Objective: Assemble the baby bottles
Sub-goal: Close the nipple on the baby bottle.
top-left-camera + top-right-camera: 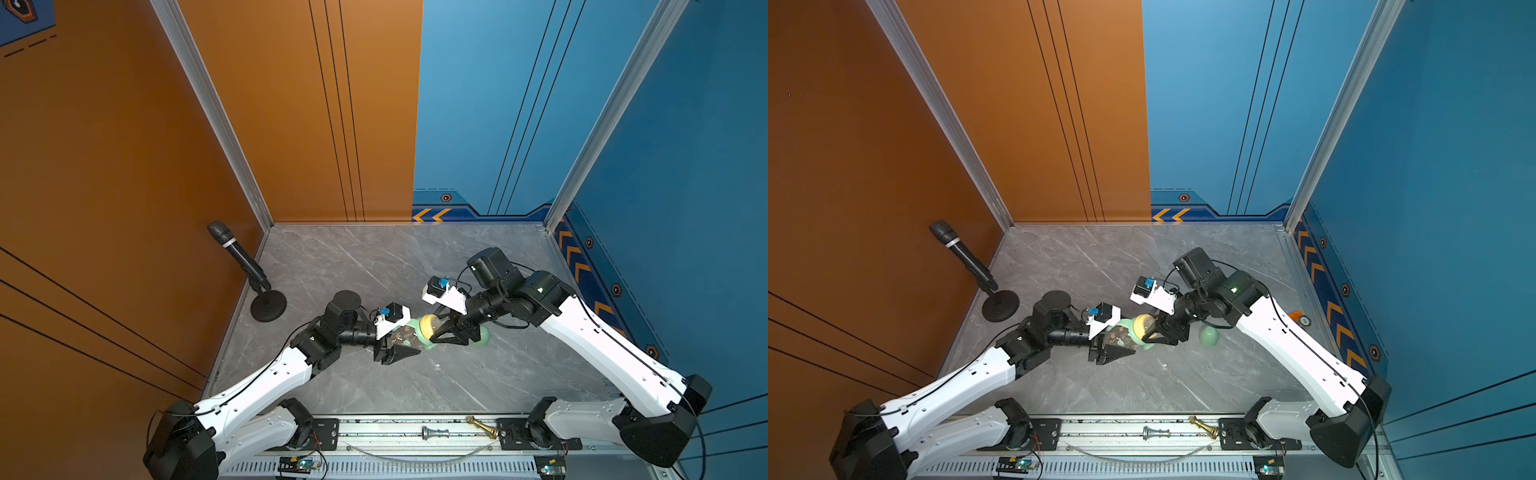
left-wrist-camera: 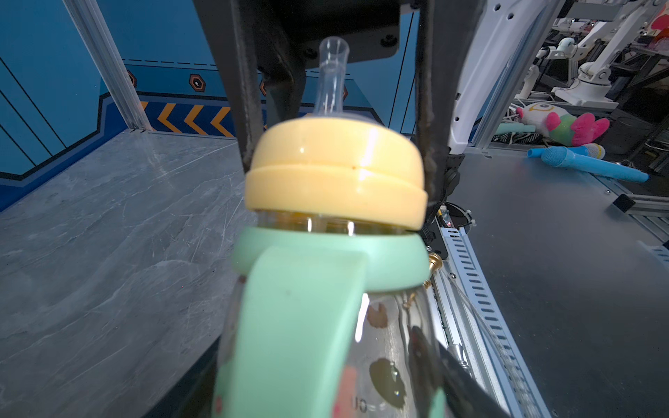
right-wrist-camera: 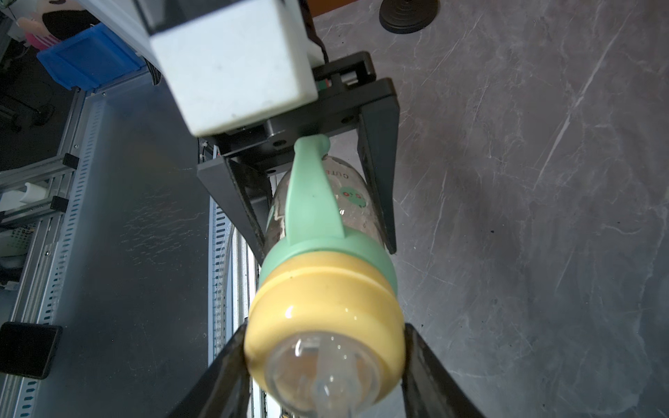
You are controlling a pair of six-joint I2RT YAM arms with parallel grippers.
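Note:
The baby bottle is held in the air between both arms, above the middle of the table. My left gripper (image 1: 409, 341) (image 2: 325, 383) is shut on the clear bottle body (image 1: 406, 336) (image 2: 394, 347) (image 3: 349, 202). The mint-green two-handled ring (image 2: 325, 260) (image 3: 311, 202) sits around its neck. Both fingers of my right gripper (image 1: 436, 328) (image 3: 325, 362) press on the yellow screw collar (image 1: 427, 323) (image 1: 1142, 323) (image 2: 336, 173) (image 3: 325, 296), which sits on the neck with the clear teat (image 2: 331, 79) pointing into that gripper. The mint-green dome cap (image 1: 483, 335) (image 1: 1208, 336) lies on the table to the right of the right gripper.
A black microphone on a round stand (image 1: 253, 278) is at the table's left edge. A silver chess piece (image 1: 434, 433) and a gold one (image 1: 482, 426) lie on the metal rail in front. Orange and blue walls close the back and sides.

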